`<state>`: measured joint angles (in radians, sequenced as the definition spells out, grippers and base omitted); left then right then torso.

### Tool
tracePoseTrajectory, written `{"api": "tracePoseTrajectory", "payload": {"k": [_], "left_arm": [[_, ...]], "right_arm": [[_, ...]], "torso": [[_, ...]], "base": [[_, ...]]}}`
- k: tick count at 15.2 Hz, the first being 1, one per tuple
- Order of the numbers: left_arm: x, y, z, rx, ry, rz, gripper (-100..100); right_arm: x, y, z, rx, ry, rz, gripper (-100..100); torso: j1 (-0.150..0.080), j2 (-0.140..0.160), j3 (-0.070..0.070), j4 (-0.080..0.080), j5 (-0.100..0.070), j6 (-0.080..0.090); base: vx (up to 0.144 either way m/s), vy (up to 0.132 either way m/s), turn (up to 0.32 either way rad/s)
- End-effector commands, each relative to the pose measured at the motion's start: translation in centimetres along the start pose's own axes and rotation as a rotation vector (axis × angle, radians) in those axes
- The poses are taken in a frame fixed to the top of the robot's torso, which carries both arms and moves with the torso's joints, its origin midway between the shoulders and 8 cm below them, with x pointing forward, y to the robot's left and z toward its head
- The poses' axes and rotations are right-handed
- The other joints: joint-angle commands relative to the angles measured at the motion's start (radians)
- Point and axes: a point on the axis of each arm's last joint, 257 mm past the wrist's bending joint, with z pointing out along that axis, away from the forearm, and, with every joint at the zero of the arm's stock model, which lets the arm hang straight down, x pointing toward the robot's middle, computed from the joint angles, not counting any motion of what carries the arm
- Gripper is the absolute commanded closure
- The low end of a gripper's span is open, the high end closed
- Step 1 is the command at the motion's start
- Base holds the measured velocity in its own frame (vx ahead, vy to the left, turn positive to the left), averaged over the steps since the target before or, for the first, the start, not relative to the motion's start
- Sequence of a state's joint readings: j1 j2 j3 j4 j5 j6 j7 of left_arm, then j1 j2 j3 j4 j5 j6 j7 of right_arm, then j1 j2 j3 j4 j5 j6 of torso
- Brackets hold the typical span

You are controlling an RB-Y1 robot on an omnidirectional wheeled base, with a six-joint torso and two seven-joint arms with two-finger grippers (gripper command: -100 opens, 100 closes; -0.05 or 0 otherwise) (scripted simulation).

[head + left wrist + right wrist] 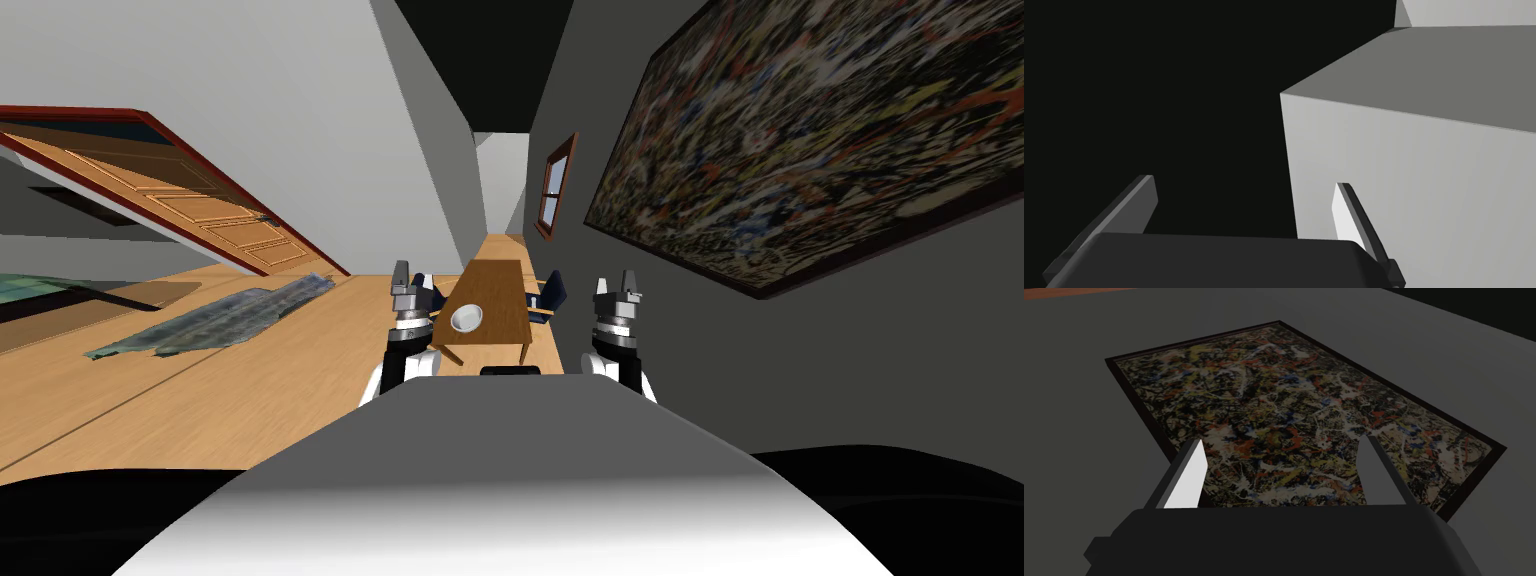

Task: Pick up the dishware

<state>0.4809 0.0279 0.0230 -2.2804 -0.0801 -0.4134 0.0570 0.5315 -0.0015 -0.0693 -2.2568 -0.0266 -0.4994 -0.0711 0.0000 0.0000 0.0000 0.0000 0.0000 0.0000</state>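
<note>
A white bowl (466, 319) sits on the near end of a long wooden table (500, 296) ahead of me, some way off. My left gripper (412, 274) is raised upright just left of the table in the head view, fingers open and empty (1244, 205). On the right, my right gripper (617, 280) is also raised, beside the wall; its fingers stand open with nothing between them (1281, 470).
Dark blue chairs (548, 293) stand at the table's sides. A grey wall with a large speckled painting (830, 130) runs close on my right. A grey-green rug (215, 315) lies on the wooden floor to the left, below an open wooden door (185, 205).
</note>
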Motion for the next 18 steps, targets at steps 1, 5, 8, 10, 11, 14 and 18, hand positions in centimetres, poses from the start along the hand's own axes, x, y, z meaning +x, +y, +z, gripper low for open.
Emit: {"api": "tracePoseTrajectory", "payload": {"k": [1,5,8,10,11,14,18], "left_arm": [[0.5,1.1,0.0,-0.029,0.038,0.016,-100],[1.0,4.9,-0.1,-0.132,0.09,0.039,-100],[1.1,6.2,-0.3,-0.169,0.1,0.044,-100],[1.2,9.1,-0.6,-0.248,0.118,0.054,-100],[1.2,9.2,-0.6,-0.252,0.117,0.054,-100],[1.2,12.3,-1.2,-0.337,0.131,0.064,-100],[1.1,15.8,-2.0,-0.438,0.142,0.075,-100]], "right_arm": [[0.0,0.0,0.0,0.0,0.0,0.0,0],[0.0,0.0,0.0,0.0,0.0,0.0,0],[0.0,0.0,0.0,0.0,0.0,0.0,0],[0.0,0.0,0.0,0.0,0.0,0.0,0],[0.0,0.0,0.0,0.0,0.0,0.0,0],[0.0,0.0,0.0,0.0,0.0,0.0,0],[0.0,0.0,0.0,0.0,0.0,0.0,0]], "torso": [[0.0,0.0,0.0,0.0,0.0,0.0],[0.002,0.0,0.0,0.0,0.0,0.0],[0.002,0.001,0.0,0.0,0.001,0.0],[0.002,0.0,0.0,0.0,0.0,0.0],[0.002,0.001,0.0,0.0,0.0,0.0],[0.002,0.0,0.0,0.0,0.0,0.0],[0.002,0.0,0.0,0.0,0.0,0.0]], "base": [[-0.002,0.002,-0.01],[-0.01,0.017,-0.023],[-0.01,0.02,-0.016],[-0.011,0.016,-0.027],[-0.01,0.02,-0.021],[-0.007,0.02,-0.022],[-0.009,0.02,-0.024]]}}
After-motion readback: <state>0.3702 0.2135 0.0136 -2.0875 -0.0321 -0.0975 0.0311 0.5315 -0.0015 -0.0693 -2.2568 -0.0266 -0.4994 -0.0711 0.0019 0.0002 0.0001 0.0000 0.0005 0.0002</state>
